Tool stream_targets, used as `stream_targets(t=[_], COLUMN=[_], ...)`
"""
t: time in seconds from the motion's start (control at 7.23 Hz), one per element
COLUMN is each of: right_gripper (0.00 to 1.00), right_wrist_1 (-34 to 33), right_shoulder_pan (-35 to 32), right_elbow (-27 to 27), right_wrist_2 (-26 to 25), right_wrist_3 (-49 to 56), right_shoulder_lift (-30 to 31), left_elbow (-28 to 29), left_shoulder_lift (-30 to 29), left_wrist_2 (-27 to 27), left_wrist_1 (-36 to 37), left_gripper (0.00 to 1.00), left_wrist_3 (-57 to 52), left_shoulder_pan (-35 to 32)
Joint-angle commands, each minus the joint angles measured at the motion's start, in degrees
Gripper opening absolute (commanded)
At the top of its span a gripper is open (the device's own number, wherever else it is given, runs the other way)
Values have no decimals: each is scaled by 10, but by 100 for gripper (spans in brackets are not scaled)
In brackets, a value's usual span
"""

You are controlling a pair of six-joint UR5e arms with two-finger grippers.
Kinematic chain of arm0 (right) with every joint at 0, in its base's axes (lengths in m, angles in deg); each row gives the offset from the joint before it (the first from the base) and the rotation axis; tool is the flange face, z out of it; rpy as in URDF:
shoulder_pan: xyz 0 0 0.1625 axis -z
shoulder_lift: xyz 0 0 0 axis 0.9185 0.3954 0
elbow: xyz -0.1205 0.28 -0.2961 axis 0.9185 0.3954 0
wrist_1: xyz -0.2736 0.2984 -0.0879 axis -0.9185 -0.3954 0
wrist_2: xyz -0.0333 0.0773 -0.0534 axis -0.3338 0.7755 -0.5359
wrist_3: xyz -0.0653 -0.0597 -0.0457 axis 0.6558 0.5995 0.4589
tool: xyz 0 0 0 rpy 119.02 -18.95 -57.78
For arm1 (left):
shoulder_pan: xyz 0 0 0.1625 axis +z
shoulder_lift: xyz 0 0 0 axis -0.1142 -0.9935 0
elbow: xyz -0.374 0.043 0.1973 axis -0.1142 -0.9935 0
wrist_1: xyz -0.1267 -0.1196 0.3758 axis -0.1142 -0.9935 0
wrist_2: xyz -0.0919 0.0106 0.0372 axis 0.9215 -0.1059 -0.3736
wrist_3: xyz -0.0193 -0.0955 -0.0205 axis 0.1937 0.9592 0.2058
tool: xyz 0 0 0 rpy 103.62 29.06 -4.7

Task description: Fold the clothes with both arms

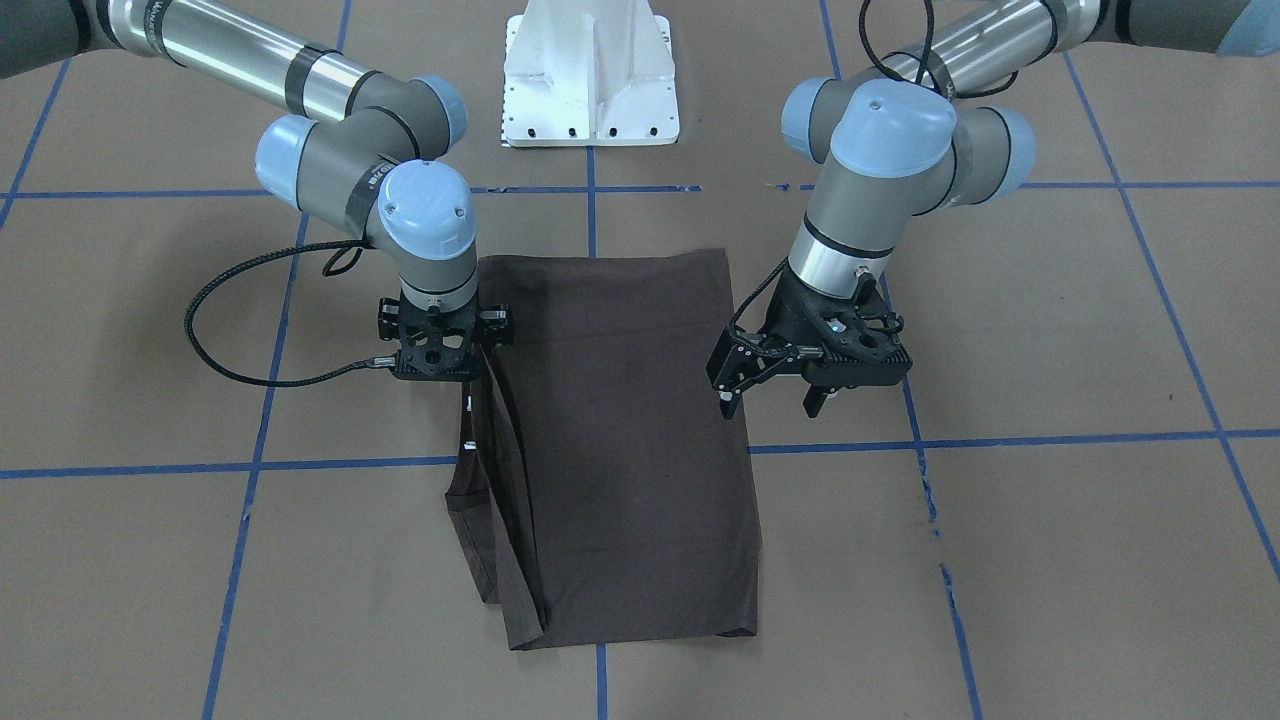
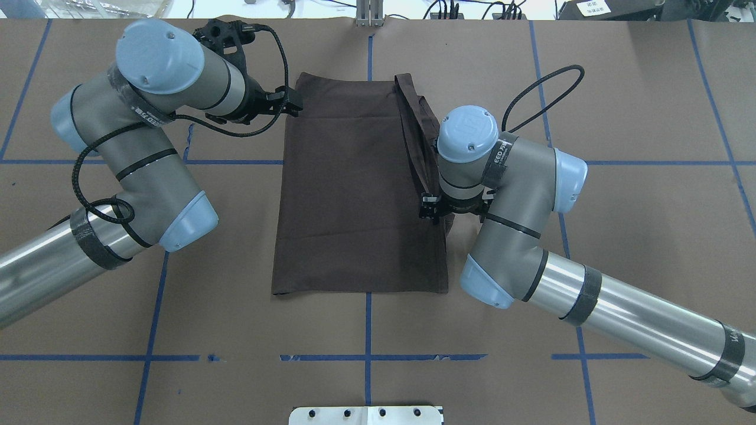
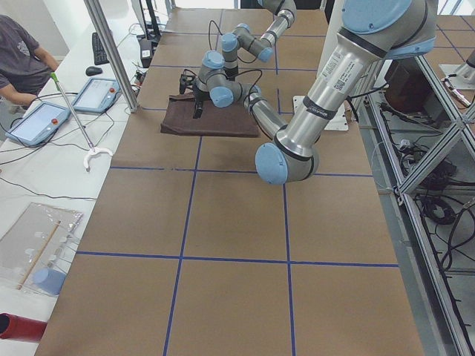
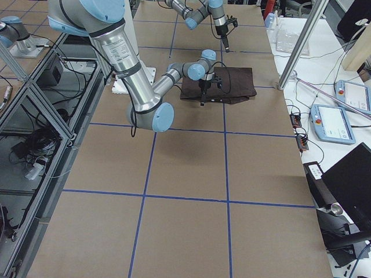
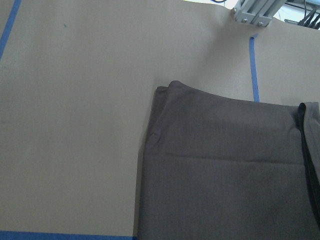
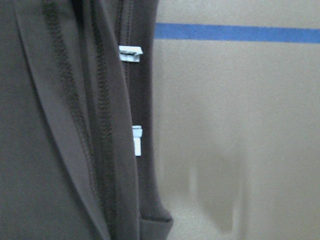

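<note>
T-shirt folded into long rectangle, flat on tabletop centre. Right gripper at shirt's 9 o'clock edge in front view, fold raised there; jaws apart. Left gripper at 3 o'clock edge, jaws apart, empty.

table: a big brown table with blue tape lines that make squares
base: a white metal stand at the robot's end
person: sits at a side desk, in a dark shirt
tablets: two flat grey boxes with red buttons
pole: a shiny metal post
hook stick: a thin rod with a white hook
bottom corner: a red tube
</note>
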Motion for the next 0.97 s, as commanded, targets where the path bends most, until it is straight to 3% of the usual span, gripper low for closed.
stream_targets(t=[0.0,0.28,0.55,0.69,0.83], right_gripper=[100,100,100,100,100], right_wrist_1=[-2,5,32,59,61], right_shoulder_pan=[-23,-34,-35,-37,-39], right_elbow=[-22,-37,-49,-67,-93], right_wrist_2=[4,1,0,3,15], right_wrist_3=[1,1,0,-7,-10], right_shoulder_lift=[29,6,-25,-17,-8], left_elbow=[0,0,-8,-17,-61], left_shoulder_lift=[-2,-4,1,21,55], left_wrist_2=[0,2,59,102,93], left_wrist_1=[0,-1,-12,-13,-12], left_gripper=[100,100,100,100,100], left_wrist_3=[2,3,30,85,132], left_shoulder_pan=[0,0,3,21,72])
